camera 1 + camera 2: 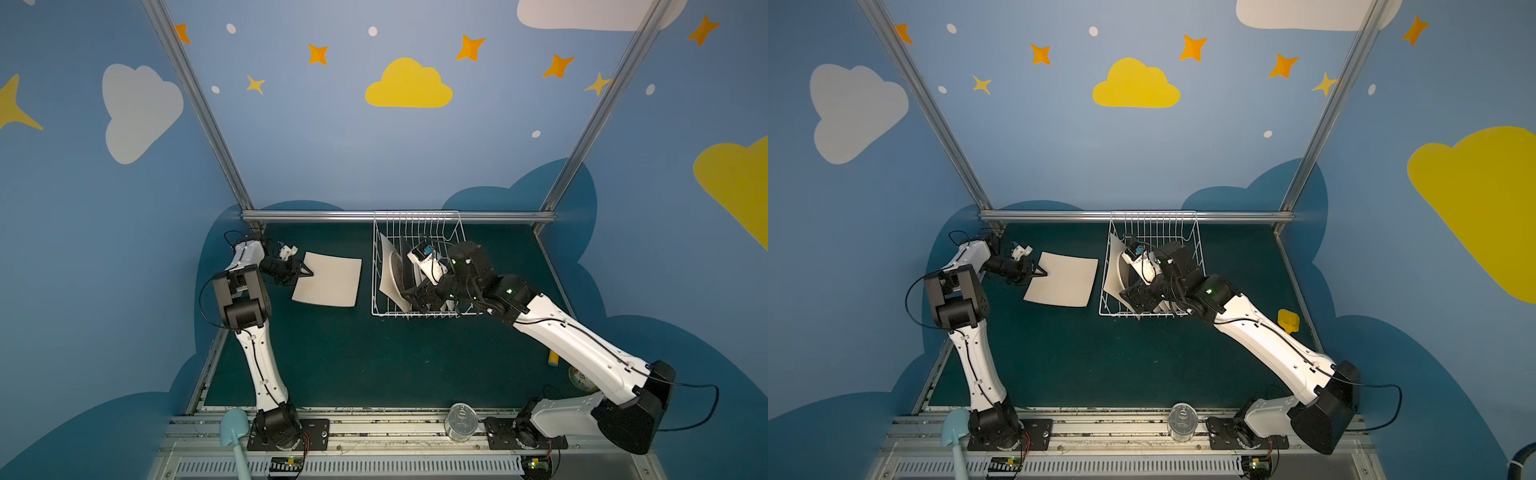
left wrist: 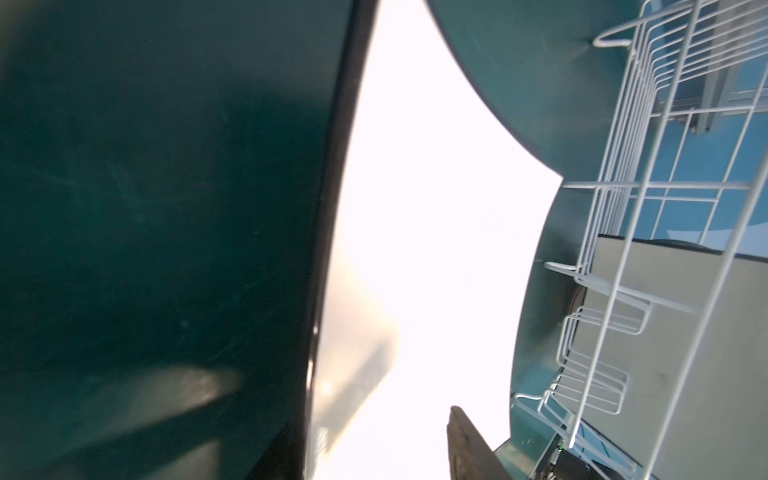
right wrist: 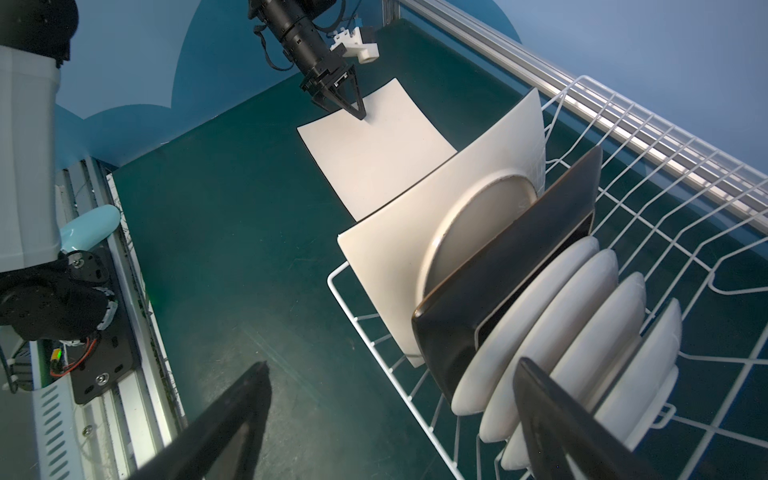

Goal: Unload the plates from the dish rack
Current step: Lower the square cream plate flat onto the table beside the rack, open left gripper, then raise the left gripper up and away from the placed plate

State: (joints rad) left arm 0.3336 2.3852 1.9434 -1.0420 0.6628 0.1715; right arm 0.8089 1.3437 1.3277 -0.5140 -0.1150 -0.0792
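The left gripper (image 1: 306, 272) sat at the far-left edge of a cream square plate (image 1: 328, 282) that lay flat on the green mat (image 1: 374, 357). Whether its jaws pinched that edge or stood apart from it could not be told. The plate was matte and smooth, with slightly curved sides. A narrow strip of bare mat separated its right edge from the rack (image 1: 376, 266).

The rack was a white wire basket with flared sides. It stood at the far side of the mat, near the middle, its far rim close against the aluminium rail (image 1: 316, 216). Inside it, a second cream square plate (image 3: 395, 257) leaned on the left wall, with its upper corner above the rim. Just to its right a round cream plate and then a glossy black square plate (image 3: 498, 282) stood on edge. Further right, four round white plates (image 3: 561, 324) stood close together in a row.

The right gripper (image 3: 392, 365) hung over the rack's near end with its jaws spread wide and holding nothing. One finger was by the near wall and the other was above the round plates.

The mat near both arms was broad and open. A can (image 1: 459, 422) stood on the near rail.
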